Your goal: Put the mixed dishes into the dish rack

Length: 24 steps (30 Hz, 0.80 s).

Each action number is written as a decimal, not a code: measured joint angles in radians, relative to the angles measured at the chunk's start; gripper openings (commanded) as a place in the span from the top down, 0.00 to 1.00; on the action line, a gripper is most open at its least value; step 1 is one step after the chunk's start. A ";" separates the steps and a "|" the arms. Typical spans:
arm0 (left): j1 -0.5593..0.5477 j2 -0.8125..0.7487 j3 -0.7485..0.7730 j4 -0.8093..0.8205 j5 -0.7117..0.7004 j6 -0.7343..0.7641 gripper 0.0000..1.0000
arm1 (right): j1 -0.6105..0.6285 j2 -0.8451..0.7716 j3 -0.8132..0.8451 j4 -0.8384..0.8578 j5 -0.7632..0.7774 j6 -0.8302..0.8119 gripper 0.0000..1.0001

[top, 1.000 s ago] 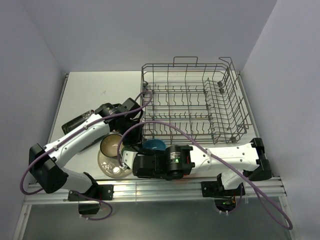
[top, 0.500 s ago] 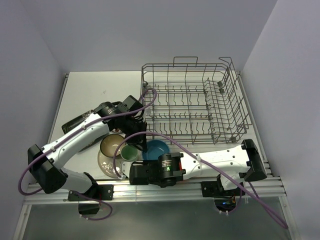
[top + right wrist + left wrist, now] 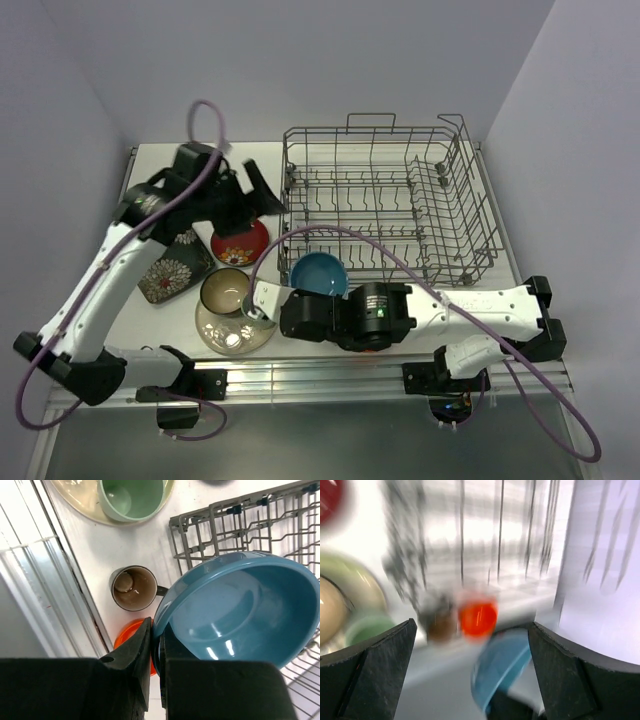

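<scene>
My right gripper point(image 3: 159, 645) is shut on the near rim of the blue-inside bowl point(image 3: 240, 610), which hangs tilted at the front left corner of the dish rack point(image 3: 240, 515). From above, that bowl point(image 3: 318, 273) overlaps the front left corner of the grey wire rack point(image 3: 385, 200). Below it on the table stand the small brown mug point(image 3: 134, 588) and the orange bowl point(image 3: 131, 635). The pale green cup point(image 3: 131, 499) rests on the cream plate point(image 3: 80, 495). My left gripper point(image 3: 268, 197) is raised left of the rack, open and holding nothing; its own view is blurred.
A red saucer point(image 3: 240, 242) and black square plates point(image 3: 175, 268) lie left of the rack. A tan bowl point(image 3: 226, 290) sits on the cream plate point(image 3: 215, 335). The metal rail point(image 3: 320, 378) runs along the table's near edge.
My left gripper has opened and swung up and back, away from the dishes, uncovering the red saucer. My right gripper has shut on the blue-inside bowl and carried it toward the rack.
</scene>
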 measured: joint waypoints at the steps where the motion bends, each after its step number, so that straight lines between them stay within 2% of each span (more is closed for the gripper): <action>1: 0.021 -0.019 0.014 0.014 -0.054 -0.019 0.01 | -0.011 -0.007 0.002 0.000 -0.013 0.000 1.00; 5: 0.044 -0.151 0.019 0.079 -0.256 -0.089 0.01 | -0.150 -0.024 0.018 0.038 -0.137 -0.002 1.00; 10: 0.042 -0.362 -0.076 0.200 -0.367 -0.122 0.01 | -0.540 -0.047 0.059 0.148 -0.428 0.031 1.00; 14: 0.042 -0.412 -0.171 0.282 -0.352 -0.140 0.01 | -0.844 -0.042 0.100 0.284 -0.715 0.133 1.00; 17: 0.042 -0.391 -0.257 0.337 -0.303 -0.146 0.02 | -1.001 -0.018 0.101 0.419 -0.938 0.247 1.00; 21: 0.042 -0.344 -0.346 0.396 -0.228 -0.152 0.04 | -1.139 0.086 0.071 0.725 -1.237 0.483 1.00; 24: 0.042 -0.336 -0.372 0.430 -0.180 -0.140 0.05 | -1.199 0.230 0.050 1.032 -1.423 0.722 1.00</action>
